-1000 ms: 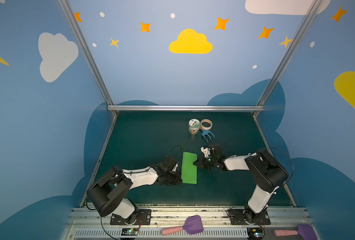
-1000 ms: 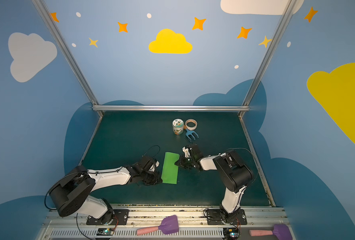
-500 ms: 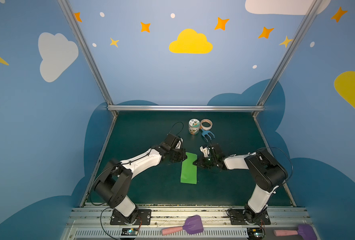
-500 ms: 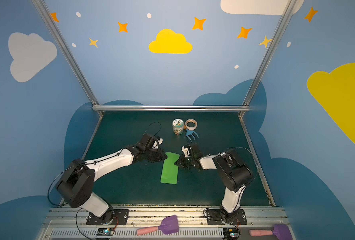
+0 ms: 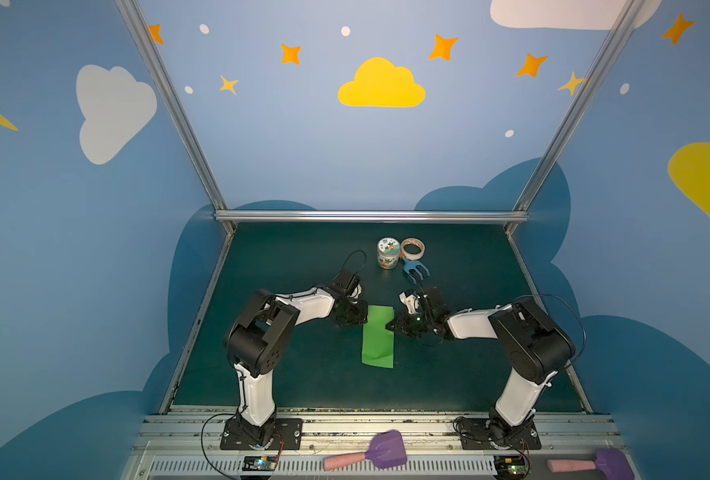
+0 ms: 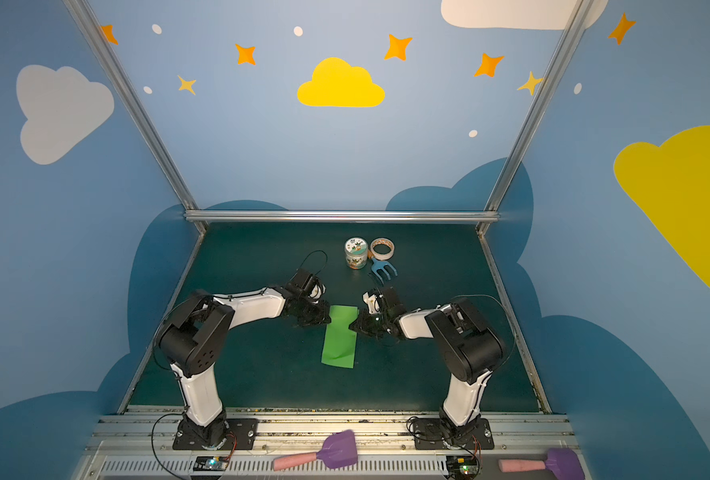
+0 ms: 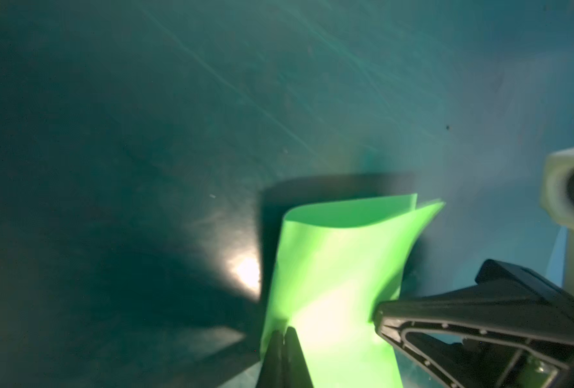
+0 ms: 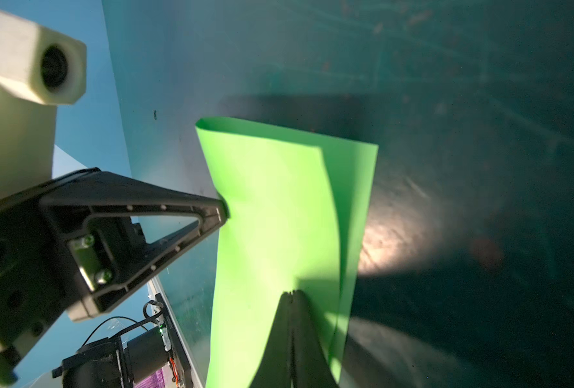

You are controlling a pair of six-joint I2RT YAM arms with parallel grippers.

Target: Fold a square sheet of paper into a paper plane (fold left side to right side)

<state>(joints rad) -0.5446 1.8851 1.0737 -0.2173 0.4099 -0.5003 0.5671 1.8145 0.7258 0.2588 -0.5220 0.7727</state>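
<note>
In the left wrist view you lose the near end of the square sheet of paper (image 7: 329,268): it runs on behind the tips of the left gripper (image 7: 284,333) and off the frame. The picture is a little soft at most, and the sheet's far corners read clearly. Across the sheet from that claw, the right gripper (image 7: 379,317) is cut by the edge, as is the white camera housing (image 7: 568,198) behind its tip. In both top views each claw's tip is too small for you to tell whether it pinches the paper or only presses on it.
</note>
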